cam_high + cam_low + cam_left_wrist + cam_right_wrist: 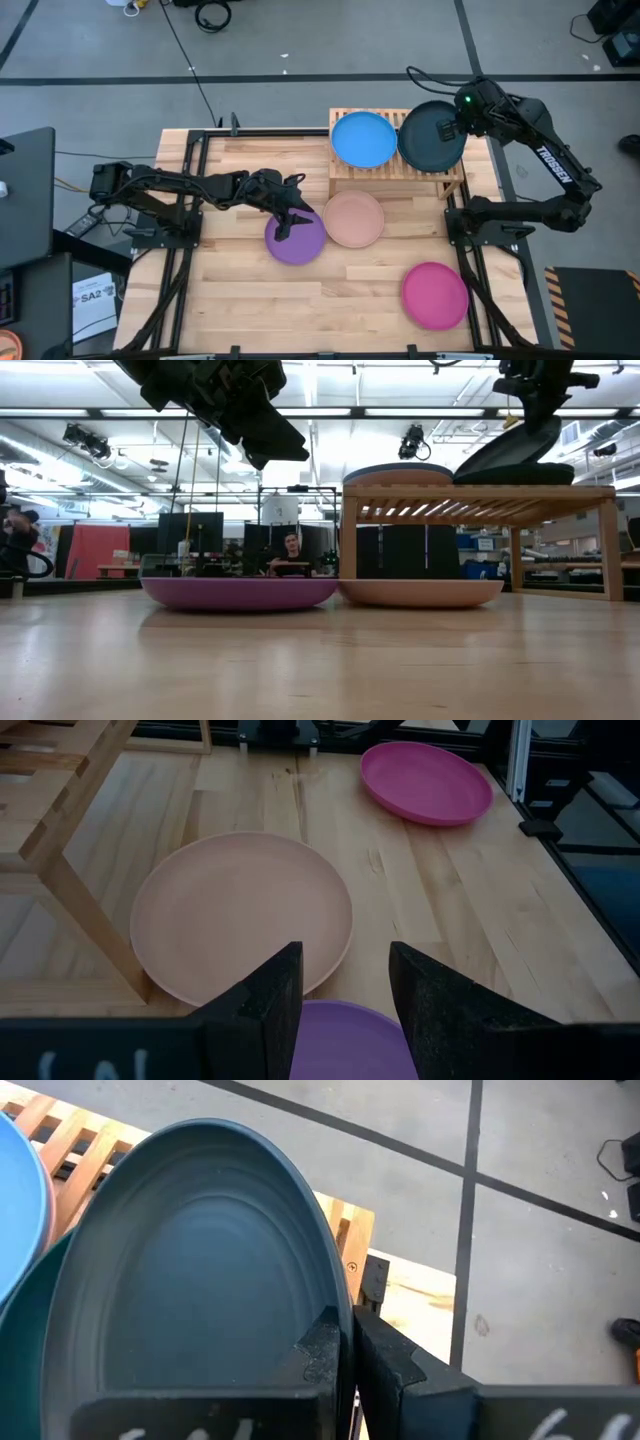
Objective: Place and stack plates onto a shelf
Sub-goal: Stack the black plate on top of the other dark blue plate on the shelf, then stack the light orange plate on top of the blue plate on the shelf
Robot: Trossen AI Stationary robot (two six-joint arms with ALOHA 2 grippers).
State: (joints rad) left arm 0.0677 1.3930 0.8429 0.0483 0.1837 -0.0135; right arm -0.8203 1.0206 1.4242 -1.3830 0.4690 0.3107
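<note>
On shelf, dark plate (tilted)

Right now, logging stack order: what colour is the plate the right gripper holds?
Dark teal plate, shut in the right gripper; right wrist view.

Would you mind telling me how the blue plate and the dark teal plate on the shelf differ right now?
The blue plate lies flat on the shelf; the dark teal plate is tilted, one edge raised. The blue plate is free, while the right gripper is shut on the dark teal plate's rim. Both are round, equal in size, side by side on the shelf.
</note>
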